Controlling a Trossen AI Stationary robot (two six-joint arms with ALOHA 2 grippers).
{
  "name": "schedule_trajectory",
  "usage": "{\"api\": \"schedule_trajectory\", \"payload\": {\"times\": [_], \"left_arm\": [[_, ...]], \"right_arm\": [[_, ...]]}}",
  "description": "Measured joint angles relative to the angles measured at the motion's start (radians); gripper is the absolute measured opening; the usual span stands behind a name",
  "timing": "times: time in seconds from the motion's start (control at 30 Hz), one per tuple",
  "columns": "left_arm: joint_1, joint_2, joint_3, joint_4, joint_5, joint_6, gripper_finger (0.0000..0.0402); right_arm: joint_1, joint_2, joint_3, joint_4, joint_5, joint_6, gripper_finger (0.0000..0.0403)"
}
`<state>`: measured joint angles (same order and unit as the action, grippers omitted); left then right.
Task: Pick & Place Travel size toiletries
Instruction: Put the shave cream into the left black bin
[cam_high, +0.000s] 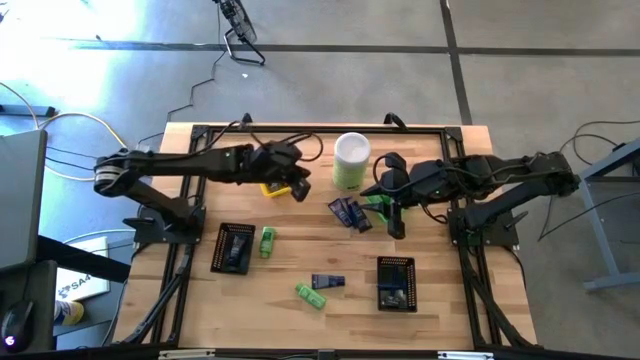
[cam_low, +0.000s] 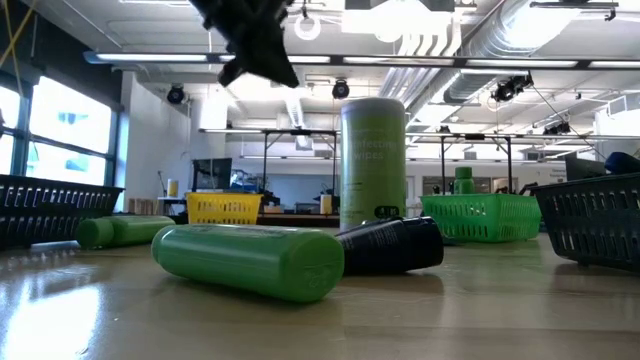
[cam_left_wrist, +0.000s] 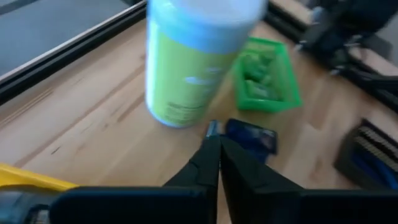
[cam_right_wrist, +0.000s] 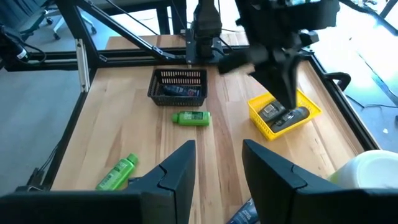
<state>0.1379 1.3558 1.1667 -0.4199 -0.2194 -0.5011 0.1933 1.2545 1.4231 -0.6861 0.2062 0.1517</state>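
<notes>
Yellow mesh tray (cam_right_wrist: 285, 114) under left end effector (cam_high: 299, 190), closed and empty; right end effector (cam_right_wrist: 217, 163) open, empty.

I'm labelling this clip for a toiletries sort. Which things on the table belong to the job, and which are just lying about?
Part of the job:
- green bottles
- navy packets
- grey pieces in the yellow tray

Just there:
- tall pale-green canister
- green tray
- black mesh trays
</notes>
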Motion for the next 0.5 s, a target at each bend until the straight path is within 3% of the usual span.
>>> {"api": "schedule_trajectory", "payload": {"times": [0.4,0.5], "left_arm": [[-0.211,-0.058,0.0,-0.041,-0.005,0.03,0.0001],[-0.28,-0.058,0.0,-0.039,-0.05,0.023,0.0001]], "right_arm": [[-0.005,0.011,0.0,-0.012,-0.082,-0.01,0.0125],[-0.005,0.021,-0.001,-0.02,-0.102,-0.001,0.0125]]}}
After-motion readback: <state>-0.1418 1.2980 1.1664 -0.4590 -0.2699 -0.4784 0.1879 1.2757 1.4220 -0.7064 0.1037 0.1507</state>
